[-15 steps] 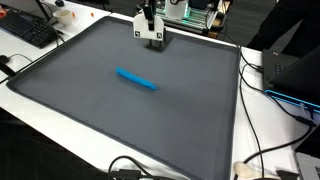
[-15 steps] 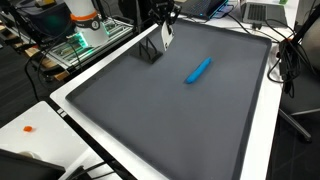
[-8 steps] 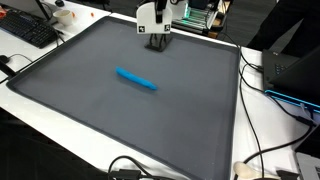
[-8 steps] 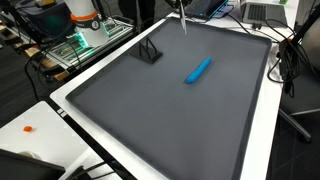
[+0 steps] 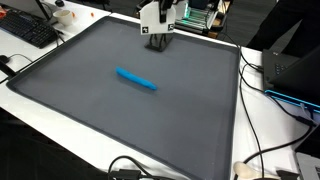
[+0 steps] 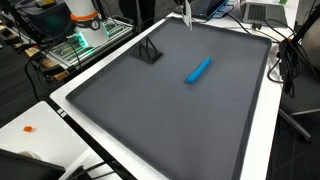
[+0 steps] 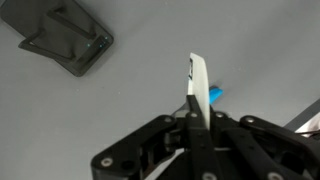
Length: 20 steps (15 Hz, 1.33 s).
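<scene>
My gripper [image 7: 197, 118] is shut on a thin white flat piece [image 7: 199, 85] that stands up between the fingers. It hangs at the far edge of the grey mat in both exterior views [image 5: 157, 14] [image 6: 184, 4], with the white piece [image 6: 187, 15] pointing down. A small black stand [image 5: 157, 42] [image 6: 150, 52] sits on the mat below it and shows at the upper left of the wrist view [image 7: 65, 38]. A blue cylinder-like marker [image 5: 136, 79] [image 6: 199, 70] lies near the mat's middle, and its tip peeks out behind the white piece in the wrist view [image 7: 216, 94].
A large dark grey mat [image 5: 120, 120] [image 6: 160, 120] covers the white table. A keyboard [image 5: 28, 30] lies off one corner. Cables [image 5: 262, 85] and a laptop [image 5: 300, 70] sit along one side, and electronics [image 6: 85, 30] stand beside the table.
The gripper has lifted the white piece up and away from the black stand, which now stands alone. The blue marker has not moved.
</scene>
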Motion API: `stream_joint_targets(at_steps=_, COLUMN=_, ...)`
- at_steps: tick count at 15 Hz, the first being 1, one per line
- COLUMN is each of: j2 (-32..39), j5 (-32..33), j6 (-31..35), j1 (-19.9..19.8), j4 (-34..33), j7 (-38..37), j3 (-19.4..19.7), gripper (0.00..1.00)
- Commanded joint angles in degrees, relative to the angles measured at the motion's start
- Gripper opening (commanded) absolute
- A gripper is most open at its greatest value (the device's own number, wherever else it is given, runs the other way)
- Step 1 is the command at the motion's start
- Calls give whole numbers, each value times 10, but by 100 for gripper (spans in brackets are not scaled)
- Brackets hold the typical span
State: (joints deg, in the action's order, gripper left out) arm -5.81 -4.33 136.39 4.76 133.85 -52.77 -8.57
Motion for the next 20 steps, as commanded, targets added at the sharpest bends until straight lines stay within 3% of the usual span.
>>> stream_joint_targets(at_steps=1, j2=0, j5=0, j6=-1, j1=2, j4=-1, j7=1, j3=2, gripper=4)
stream_joint_targets(at_steps=5, j2=23, j5=21, j6=-5, j1=5, j4=-29, j7=30, j3=-2, gripper=1)
stream_joint_targets(at_steps=10, j2=100, j5=72, j6=-23, j1=20, j4=-118, j7=144, j3=-7, gripper=1)
stream_joint_targets(at_steps=17, j2=214, j5=139, j6=-73, j1=43, j4=-239, j7=296, j3=13, gripper=1)
stream_joint_targets(at_steps=20, j2=256, j5=162, j6=-91, j1=54, j4=-279, j7=309, j3=27, gripper=1)
